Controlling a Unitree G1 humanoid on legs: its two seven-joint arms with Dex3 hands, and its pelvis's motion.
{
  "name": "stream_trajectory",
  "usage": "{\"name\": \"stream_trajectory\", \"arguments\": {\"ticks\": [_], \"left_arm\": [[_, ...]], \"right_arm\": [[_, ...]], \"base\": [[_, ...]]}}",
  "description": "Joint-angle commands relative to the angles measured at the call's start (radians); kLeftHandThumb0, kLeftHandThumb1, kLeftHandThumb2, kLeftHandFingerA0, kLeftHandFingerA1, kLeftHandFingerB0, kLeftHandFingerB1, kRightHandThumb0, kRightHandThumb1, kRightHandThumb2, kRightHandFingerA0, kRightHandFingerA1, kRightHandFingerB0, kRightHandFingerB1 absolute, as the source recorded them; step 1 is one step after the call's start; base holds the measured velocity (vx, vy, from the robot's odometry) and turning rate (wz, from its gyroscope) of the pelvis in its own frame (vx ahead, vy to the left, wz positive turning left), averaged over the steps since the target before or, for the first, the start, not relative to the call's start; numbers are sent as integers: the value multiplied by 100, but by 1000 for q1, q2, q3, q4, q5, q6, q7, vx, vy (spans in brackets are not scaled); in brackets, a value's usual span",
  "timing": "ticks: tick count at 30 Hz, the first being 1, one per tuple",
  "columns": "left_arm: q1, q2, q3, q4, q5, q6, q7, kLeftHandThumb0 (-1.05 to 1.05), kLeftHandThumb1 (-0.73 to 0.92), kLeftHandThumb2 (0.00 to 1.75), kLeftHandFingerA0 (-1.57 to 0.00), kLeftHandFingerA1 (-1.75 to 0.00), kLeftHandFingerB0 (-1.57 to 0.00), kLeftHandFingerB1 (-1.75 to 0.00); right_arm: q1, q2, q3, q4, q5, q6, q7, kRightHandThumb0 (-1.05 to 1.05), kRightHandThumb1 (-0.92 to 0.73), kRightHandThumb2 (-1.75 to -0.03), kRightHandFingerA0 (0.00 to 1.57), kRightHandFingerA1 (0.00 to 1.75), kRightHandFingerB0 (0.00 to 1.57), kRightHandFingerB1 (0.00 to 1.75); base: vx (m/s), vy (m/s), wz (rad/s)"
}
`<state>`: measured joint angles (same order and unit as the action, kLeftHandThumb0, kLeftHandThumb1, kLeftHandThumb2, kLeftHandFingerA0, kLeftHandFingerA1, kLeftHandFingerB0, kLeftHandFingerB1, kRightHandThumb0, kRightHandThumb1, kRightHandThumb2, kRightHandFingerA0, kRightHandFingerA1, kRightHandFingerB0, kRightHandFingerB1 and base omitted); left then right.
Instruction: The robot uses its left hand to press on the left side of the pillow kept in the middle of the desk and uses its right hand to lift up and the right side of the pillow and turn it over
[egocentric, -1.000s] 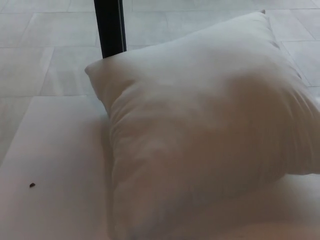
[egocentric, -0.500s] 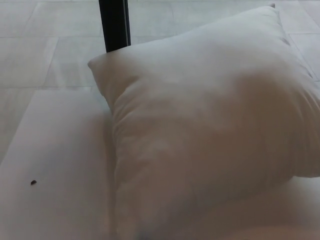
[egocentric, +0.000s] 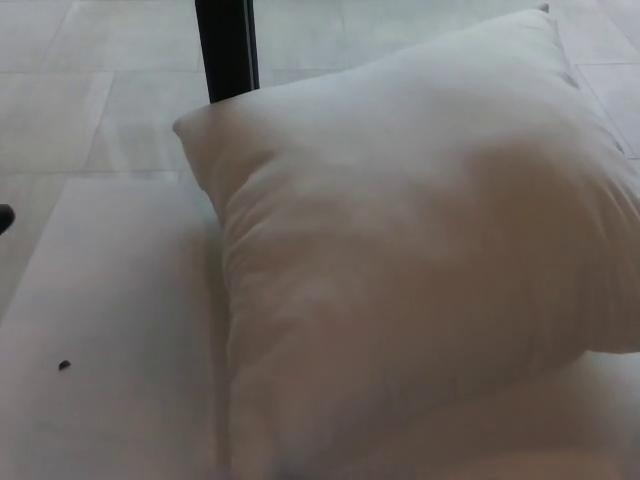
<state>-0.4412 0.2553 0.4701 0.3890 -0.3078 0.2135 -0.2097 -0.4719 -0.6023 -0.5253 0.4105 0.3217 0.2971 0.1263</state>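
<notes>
**Spotter:** Since the half-second-old head view, a small dark tip has come in at the far left edge, lower in view than the pillow's left corner. By the side it enters from, you should take it for your left hand (egocentric: 5, 217). Everything else sits where it was.

**Operator:** Are its fingers apart or together?

**Spotter:** You can't tell; only a sliver shows. Your right hand isn't in view at all.

**Operator:** Where's the pillow?

**Spotter:** The white pillow (egocentric: 420, 250) lies on the white desk (egocentric: 110, 330), filling the middle and right of the head view. Its long axis runs diagonally, from the near edge up to the far right corner. Its left corner is just left of the black post (egocentric: 227, 48) behind it.

**Operator:** And from my left hand?

**Spotter:** The pillow lies to the right of that tip, well apart, with bare desk between. A tiny dark speck (egocentric: 64, 365) sits on the desk left of the pillow. I'd judge your left hand nearer, so pressing comes first.

**Operator:** Any labels?

**Spotter:** None you can read.
</notes>
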Motion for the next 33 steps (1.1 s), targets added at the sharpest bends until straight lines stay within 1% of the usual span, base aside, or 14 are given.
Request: {"name": "stream_trajectory", "arguments": {"ticks": [1,2,3,4,5,6,7,8,20,21,25,26,29,33], "left_arm": [[135,-194,-153,-363,-92,369,141,-77,67,100,-22,-60,-8,-43],[141,-203,-163,-368,-89,384,140,-77,87,66,-24,-57,-11,-30],[145,-209,-172,-370,-101,414,134,-76,67,110,-5,-54,0,-26],[150,-211,-193,-374,-123,471,109,-78,67,111,0,-53,-1,-21],[151,-208,-210,-376,-124,500,93,-82,90,71,-3,-47,0,-7],[145,-207,-231,-375,-116,529,90,-93,70,108,-10,-51,0,-4],[136,-207,-255,-374,-102,561,90,-93,70,108,-10,-51,0,-4],[134,-202,-270,-377,-92,574,86,-105,78,118,-2,-33,0,0],[101,-315,-435,-347,-27,637,124,-105,81,122,0,-29,0,-9],[99,-328,-436,-339,-28,645,130,-99,91,76,0,0,0,0],[108,-360,-452,-320,-17,647,148,-105,91,74,0,-3,0,0],[115,-393,-454,-290,-19,642,159,-102,72,105,0,-34,0,0],[126,-415,-464,-287,-17,640,171,-101,72,107,0,-29,0,0],[117,-447,-483,-259,-9,651,190,-105,74,108,-2,-53,0,0]], "right_arm": [[-29,106,237,-140,-25,214,47,-93,-85,-66,29,40,19,28],[-35,104,254,-136,-39,220,43,-93,-86,-67,28,39,20,29],[-41,102,276,-130,-60,220,41,-93,-88,-67,28,38,19,29],[-50,102,307,-117,-85,215,42,-92,-89,-68,26,39,19,28],[-55,109,314,-110,-87,218,34,-93,-88,-67,28,39,20,28],[-61,116,323,-101,-91,218,28,-93,-89,-68,28,42,19,28],[-68,123,333,-91,-95,214,26,-93,-89,-68,28,42,19,28],[-68,124,337,-86,-97,212,23,-94,-90,-68,30,43,20,28],[-51,215,438,-71,-129,218,-15,-97,-92,-70,33,46,20,28],[-56,222,446,-75,-130,231,-21,-98,-92,-71,34,47,21,29],[-65,239,476,-89,-130,242,-11,-97,-92,-71,32,46,20,29],[-83,251,500,-89,-132,236,8,-98,-92,-72,34,47,20,30],[-94,253,533,-96,-150,212,28,-97,-92,-75,31,47,18,30],[-147,263,565,-93,-157,239,36,-103,-92,-71,31,43,20,29]], "base": [[0,0,0],[0,0,0],[0,0,0],[0,0,0],[0,0,0],[0,0,0],[0,0,0],[0,0,0],[0,0,0],[0,0,0],[0,0,0],[0,0,0],[0,0,0],[0,0,0]]}}
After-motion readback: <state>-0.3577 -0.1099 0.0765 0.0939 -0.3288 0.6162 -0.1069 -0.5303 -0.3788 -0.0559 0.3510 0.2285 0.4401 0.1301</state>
